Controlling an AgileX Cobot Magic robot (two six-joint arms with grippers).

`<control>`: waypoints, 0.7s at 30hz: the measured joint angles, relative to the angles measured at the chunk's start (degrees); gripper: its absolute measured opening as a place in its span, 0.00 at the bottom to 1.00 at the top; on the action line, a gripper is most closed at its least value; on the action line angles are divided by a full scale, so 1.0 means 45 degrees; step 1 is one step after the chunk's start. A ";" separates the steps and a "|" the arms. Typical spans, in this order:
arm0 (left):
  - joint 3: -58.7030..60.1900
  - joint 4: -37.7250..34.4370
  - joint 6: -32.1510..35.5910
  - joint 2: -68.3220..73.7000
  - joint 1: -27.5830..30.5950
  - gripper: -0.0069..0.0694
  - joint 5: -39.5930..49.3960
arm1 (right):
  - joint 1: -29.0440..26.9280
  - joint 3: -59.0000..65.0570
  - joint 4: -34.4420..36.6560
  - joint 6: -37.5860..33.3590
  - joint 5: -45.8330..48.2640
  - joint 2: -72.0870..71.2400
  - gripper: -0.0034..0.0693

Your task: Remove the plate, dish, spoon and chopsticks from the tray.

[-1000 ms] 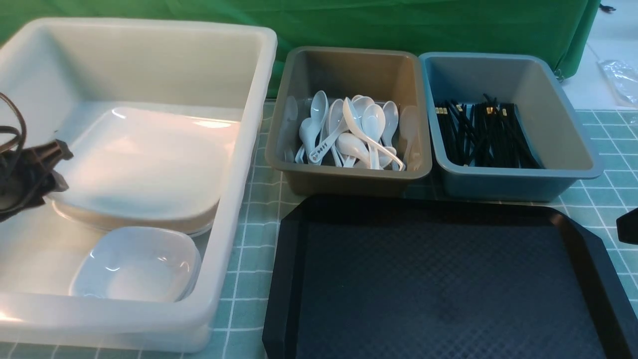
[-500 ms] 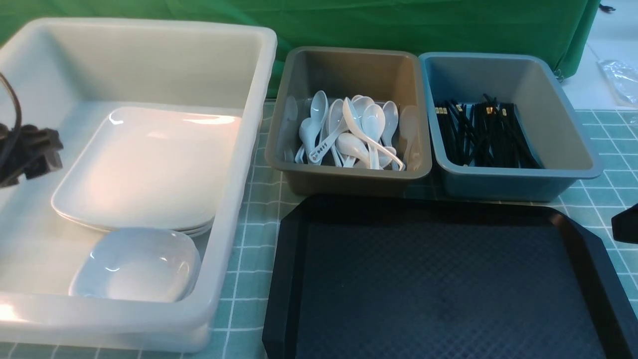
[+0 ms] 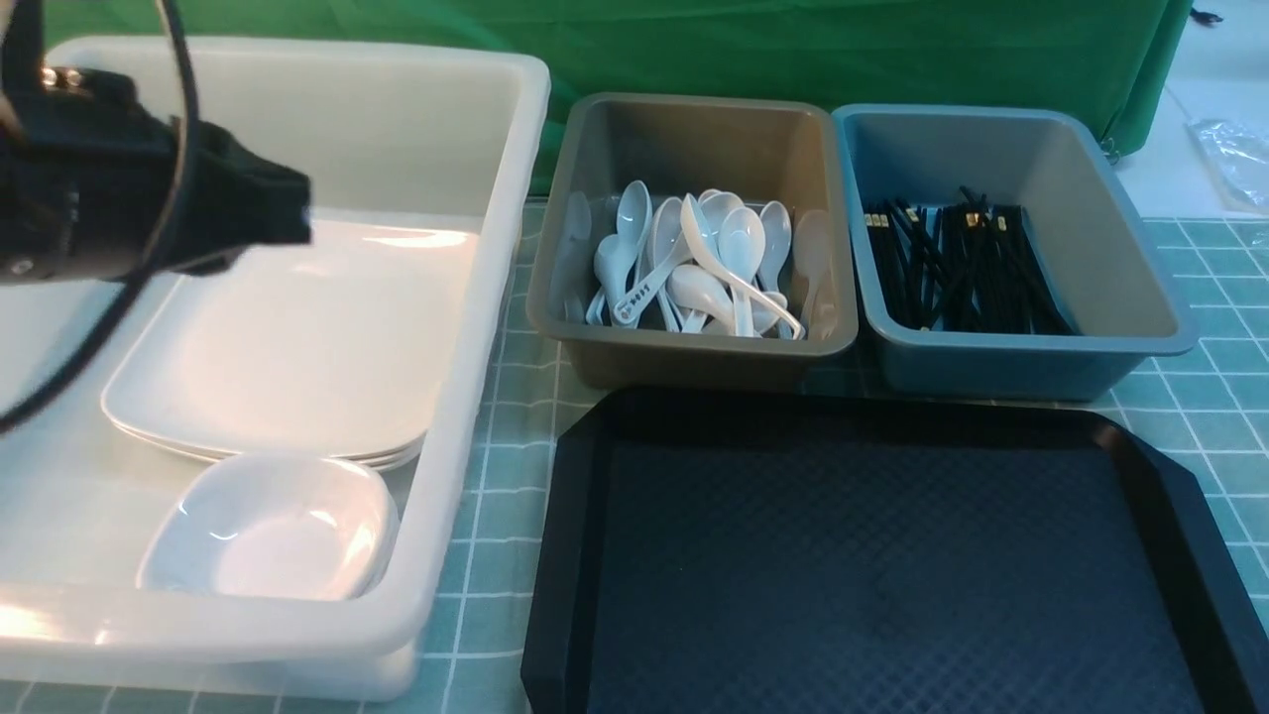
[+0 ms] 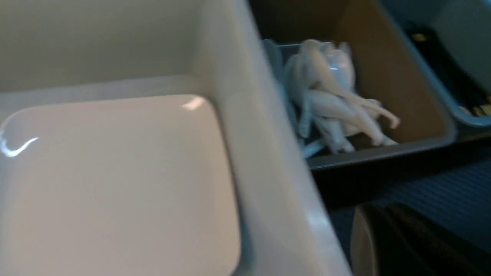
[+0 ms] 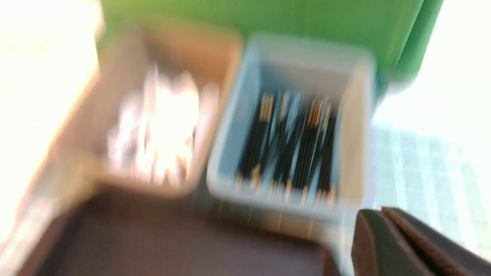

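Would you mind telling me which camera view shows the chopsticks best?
The front view: the chopsticks lie sharp in the blue tub. The right wrist view shows them blurred; the left wrist view catches only a dark corner.

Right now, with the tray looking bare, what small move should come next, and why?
Probably just pull the left gripper up and clear of the white tub, then stop. The tray holds nothing; the plate lies on the stack in the tub, spoons and chopsticks fill their bins.
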 joint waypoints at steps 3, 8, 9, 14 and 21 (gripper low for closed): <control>0.0075 0.0007 0.0029 -0.0671 -0.0790 0.09 0.0401 | 0.0000 0.1136 0.0000 -0.0033 -0.1659 -0.1961 0.08; 0.1254 -0.0591 0.0034 -0.2810 -0.1780 0.09 0.0555 | 0.0000 0.4512 0.0000 -0.0026 -0.5004 -0.5658 0.08; 0.1666 -0.0668 0.0034 -0.3353 -0.1856 0.09 0.0555 | 0.0000 0.5178 0.0000 -0.0026 -0.5850 -0.6246 0.08; 0.4031 -0.0746 -0.0540 -0.6546 -0.1870 0.09 0.0486 | 0.0000 0.7202 0.0000 -0.0014 -0.8220 -0.8031 0.08; 0.7206 -0.0746 -0.1989 -1.0532 -0.1870 0.09 -0.0250 | 0.0000 0.7401 0.0010 -0.0014 -0.8249 -0.8278 0.09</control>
